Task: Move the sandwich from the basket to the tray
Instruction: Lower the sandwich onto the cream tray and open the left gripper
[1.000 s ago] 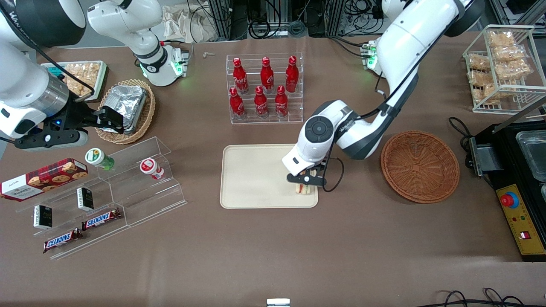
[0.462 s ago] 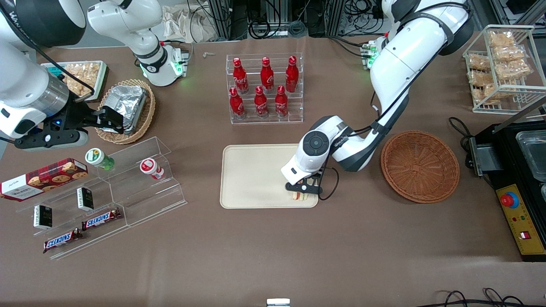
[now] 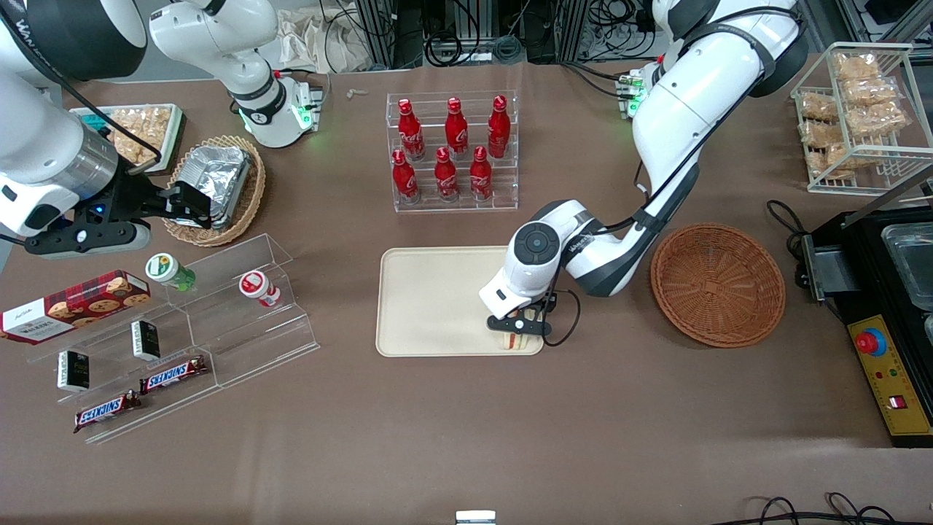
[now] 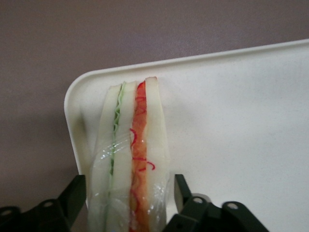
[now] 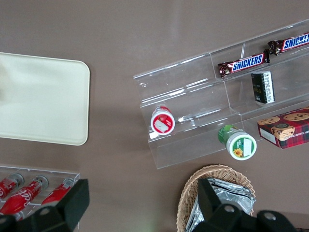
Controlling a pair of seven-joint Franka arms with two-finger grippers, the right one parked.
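The sandwich (image 3: 514,343), white bread with red and green filling in clear wrap, stands on its edge on the cream tray (image 3: 437,306), at the tray's corner nearest the front camera on the basket's side. My left gripper (image 3: 519,329) is right over it. In the left wrist view the sandwich (image 4: 130,159) rests in the tray's rounded corner (image 4: 231,121), and the gripper (image 4: 129,193) straddles it with its black fingers (image 4: 75,193) open, a thin gap on each side. The reddish-brown wicker basket (image 3: 718,284) lies empty beside the tray, toward the working arm's end.
A clear rack of red bottles (image 3: 452,153) stands farther from the camera than the tray. Clear stepped shelves (image 3: 182,328) with snacks lie toward the parked arm's end. A wire rack of bagged snacks (image 3: 856,109) and a black machine (image 3: 882,306) sit near the basket.
My gripper has come down and a little nearer the camera with the sandwich, which now rests on the tray's corner. The fingers now stand slightly apart from it.
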